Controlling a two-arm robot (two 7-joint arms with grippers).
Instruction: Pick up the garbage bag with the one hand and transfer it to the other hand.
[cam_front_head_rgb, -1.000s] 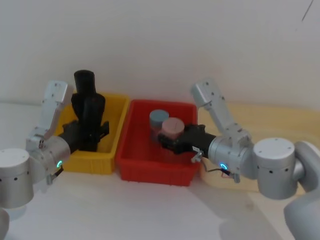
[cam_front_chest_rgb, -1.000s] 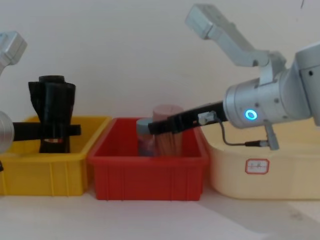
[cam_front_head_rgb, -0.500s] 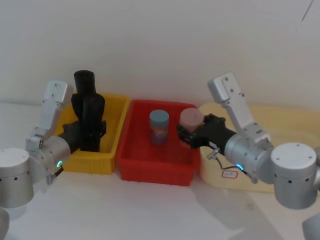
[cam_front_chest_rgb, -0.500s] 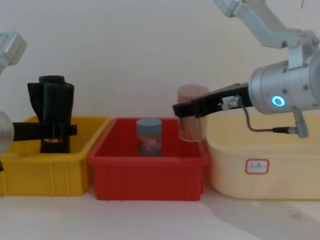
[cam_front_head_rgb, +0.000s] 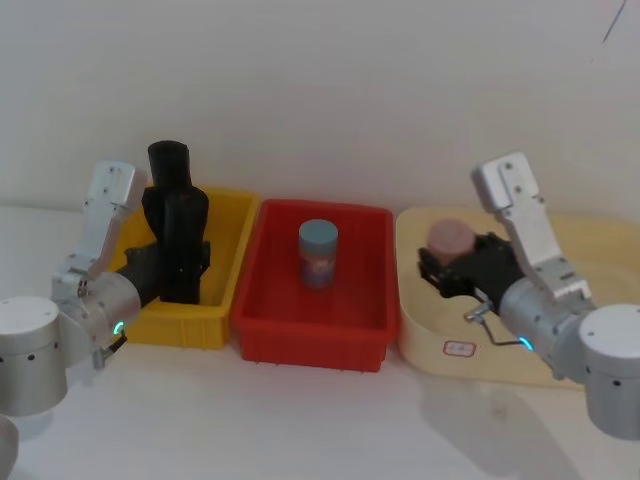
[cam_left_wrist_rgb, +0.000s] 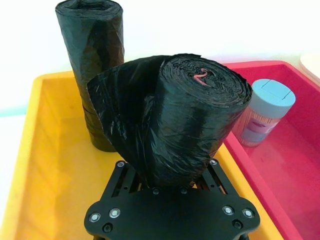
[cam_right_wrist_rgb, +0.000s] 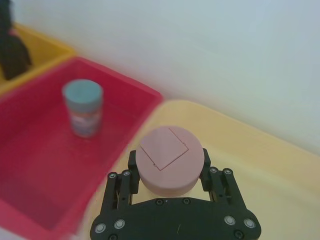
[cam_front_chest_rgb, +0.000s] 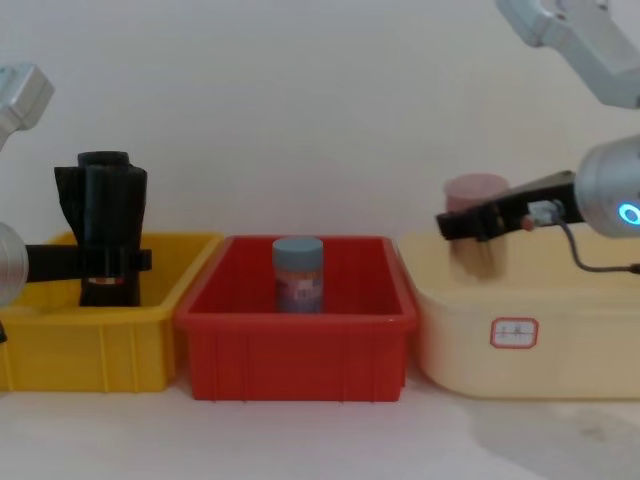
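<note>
Where the white tabletop (cam_front_head_rgb: 300, 420) meets the plain pale wall (cam_front_head_rgb: 350, 90), we see three containers in a row along its far edge. A yellow bin (cam_front_head_rgb: 190, 328) sits toward the left, a red bin (cam_front_head_rgb: 300, 340) in the middle, and a cream tub (cam_front_chest_rgb: 470, 350) toward the right with a small label (cam_front_chest_rgb: 512, 331) on its front.

Inside the yellow bin the garbage bag (cam_left_wrist_rgb: 185, 115) is upright, a loose flap hanging off one side. The left gripper (cam_front_head_rgb: 183, 258) is clenched around its lower half. Just behind it (touching or only close, we cannot tell) stands a slimmer black roll (cam_left_wrist_rgb: 95, 65).

Alone in the red bin, a blue-lidded jar (cam_front_head_rgb: 318, 253) stands upright.

Over the left end of the cream tub the right gripper (cam_front_head_rgb: 447, 262) grasps a pink-lidded jar (cam_right_wrist_rgb: 170, 160) by its sides, lid up. That jar is held clear of the tub's floor. The red bin lies between the two grippers.
</note>
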